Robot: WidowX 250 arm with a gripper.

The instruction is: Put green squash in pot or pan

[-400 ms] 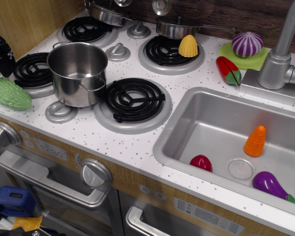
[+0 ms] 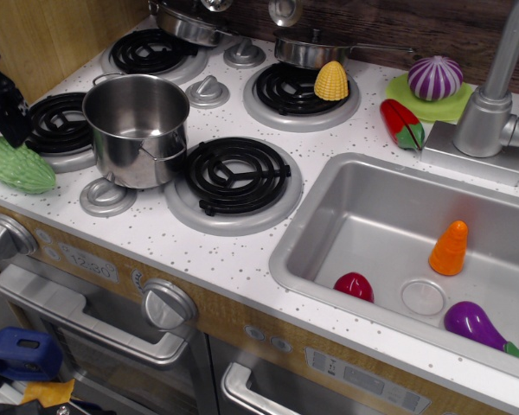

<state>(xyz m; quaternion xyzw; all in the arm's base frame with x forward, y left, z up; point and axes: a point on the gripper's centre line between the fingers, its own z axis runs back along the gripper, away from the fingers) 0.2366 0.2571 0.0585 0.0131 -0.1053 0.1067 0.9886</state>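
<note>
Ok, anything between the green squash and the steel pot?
In the only view, just bare speckled counter and a black burner's edge separate green squash from steel pot.

The pot (image 2: 138,127) is shiny polished metal, the green squash (image 2: 16,166) bumpy matt plastic, the countertop (image 2: 229,251) speckled white.

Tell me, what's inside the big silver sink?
Inside the grey sink lie an orange cone-shaped toy carrot, a red rounded toy and a purple toy eggplant, around the round drain. The near wall hides a strip of the floor.

burners (image 2: 234,175): 4 | pots/pans (image 2: 138,128): 3 | toy vegetables (image 2: 16,164): 7 | sink (image 2: 381,216): 1 | faucet (image 2: 493,104): 1
</note>
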